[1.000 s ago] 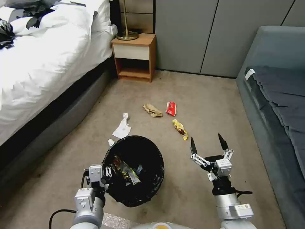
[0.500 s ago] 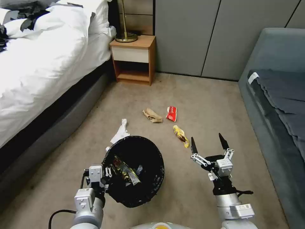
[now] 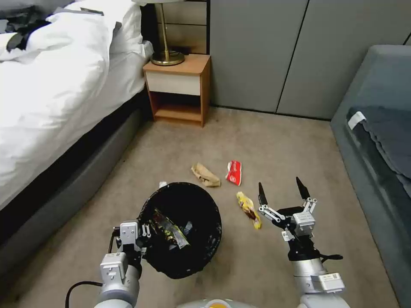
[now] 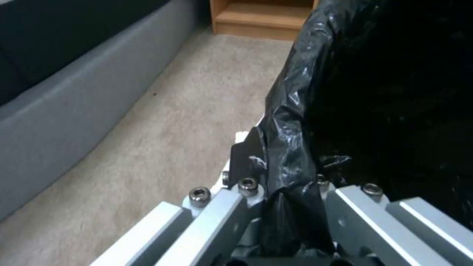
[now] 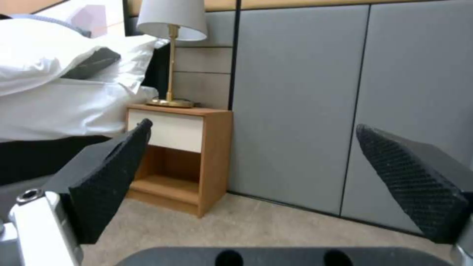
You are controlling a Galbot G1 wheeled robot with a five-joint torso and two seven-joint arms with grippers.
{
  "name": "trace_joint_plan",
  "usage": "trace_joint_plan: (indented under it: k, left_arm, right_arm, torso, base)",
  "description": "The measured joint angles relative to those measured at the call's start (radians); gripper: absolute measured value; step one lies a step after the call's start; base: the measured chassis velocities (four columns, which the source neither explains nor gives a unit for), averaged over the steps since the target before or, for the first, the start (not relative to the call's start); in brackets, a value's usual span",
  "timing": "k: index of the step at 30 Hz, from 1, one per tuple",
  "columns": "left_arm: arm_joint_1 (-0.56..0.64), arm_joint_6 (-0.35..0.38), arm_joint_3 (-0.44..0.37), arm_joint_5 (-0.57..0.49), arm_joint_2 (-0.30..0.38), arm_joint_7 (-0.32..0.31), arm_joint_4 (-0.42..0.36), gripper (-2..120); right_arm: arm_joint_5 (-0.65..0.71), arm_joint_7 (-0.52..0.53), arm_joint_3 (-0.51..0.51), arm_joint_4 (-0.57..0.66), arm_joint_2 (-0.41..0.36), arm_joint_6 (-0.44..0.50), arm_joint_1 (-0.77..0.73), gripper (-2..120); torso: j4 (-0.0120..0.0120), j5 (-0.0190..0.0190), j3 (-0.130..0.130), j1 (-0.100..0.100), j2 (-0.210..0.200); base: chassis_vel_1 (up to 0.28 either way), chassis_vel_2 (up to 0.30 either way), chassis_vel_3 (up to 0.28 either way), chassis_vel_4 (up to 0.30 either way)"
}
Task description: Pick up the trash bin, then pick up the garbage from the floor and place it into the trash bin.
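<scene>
Camera advanced; yellow wrapper now beside spread right hand.

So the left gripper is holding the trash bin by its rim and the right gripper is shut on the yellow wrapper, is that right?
Not quite. In the head view the right gripper is open and empty, held above the carpet beside the yellow wrapper, which lies on the floor. The left gripper does hold the trash bin by its rim.

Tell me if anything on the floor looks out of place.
Yes: a yellow wrapper, red wrapper and brown paper bag lie loose on the carpet beyond the trash bin, not in it.
</scene>
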Motion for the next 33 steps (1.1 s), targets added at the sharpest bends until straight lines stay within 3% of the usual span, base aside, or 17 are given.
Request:
trace_joint_plan:
  k: [14, 20, 23, 25, 26, 28, 33]
  left_arm:
    - [-0.005, 0.002, -0.002, -0.002, -0.001, 0.0, 0.003, 1]
    - [-0.002, 0.002, -0.002, -0.002, 0.0, 0.0, 0.003, 1]
    - [-0.001, 0.002, -0.002, -0.002, 0.0, 0.0, 0.003, 1]
    - [0.001, 0.002, -0.002, -0.002, -0.001, 0.0, -0.001, 1]
    - [0.001, 0.002, -0.002, -0.002, -0.001, 0.0, -0.001, 1]
    - [0.002, 0.002, -0.002, -0.001, -0.002, 0.0, -0.005, 1]
    - [0.008, 0.001, -0.001, 0.002, -0.006, 0.0, -0.007, 1]
  right_arm:
    - [-0.003, -0.014, 0.008, -0.006, -0.002, 0.017, 0.024, 100]
    - [0.018, -0.018, 0.018, -0.006, -0.02, -0.04, 0.053, 100]
    - [0.075, -0.03, 0.02, -0.006, -0.035, -0.11, 0.092, 100]
    - [0.208, -0.071, 0.032, -0.002, -0.065, -0.277, 0.146, 100]
    - [0.208, -0.071, 0.032, -0.002, -0.065, -0.277, 0.146, 100]
    - [0.328, -0.107, 0.035, -0.006, -0.096, -0.436, 0.192, 100]
    - [0.382, -0.17, 0.017, -0.071, -0.133, -0.571, 0.241, 100]
  torso:
    - [-0.0002, 0.0, 0.0, 0.0, 0.0]
    - [-0.0002, 0.0, 0.0, 0.0, 0.0]
    - [-0.0002, 0.0, 0.0, 0.0, 0.0]
    - [-0.0001, 0.0001, 0.0, 0.0, 0.0]
    - [-0.0001, 0.0001, 0.0, 0.0, 0.0]
    - [0.0, 0.0, 0.0, 0.0, 0.0]
    - [-0.0001, 0.0, 0.0, 0.0, 0.0]
  base:
    - [-0.025, 0.03, 0.021, -0.027]
    - [0.0, 0.0, 0.0, 0.0]
    - [0.0, 0.0, 0.0, 0.0]
    - [0.0, 0.0, 0.0, 0.0]
    - [0.0, 0.0, 0.0, 0.0]
    - [0.0, 0.0, 0.0, 0.0]
    - [0.0, 0.0, 0.0, 0.0]
